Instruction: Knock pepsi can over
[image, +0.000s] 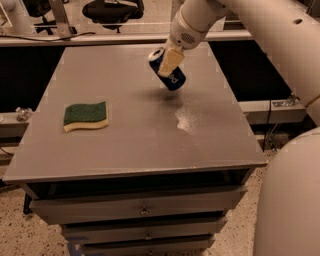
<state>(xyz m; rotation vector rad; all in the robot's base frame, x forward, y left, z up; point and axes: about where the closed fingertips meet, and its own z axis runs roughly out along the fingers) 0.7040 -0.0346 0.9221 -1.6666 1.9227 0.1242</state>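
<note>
The pepsi can is dark blue with white lettering and a silver top rim. It is tilted steeply, top toward the upper left, over the far middle of the grey table. Its lower end is just above or barely touching the table, with a shadow beneath. My gripper reaches down from the upper right and is shut on the can. One tan finger lies across the can's upper front; the other finger is hidden behind it.
A green and yellow sponge lies on the table's left side. The table has drawers below its front edge. My white arm spans the right side. An office chair stands behind the table.
</note>
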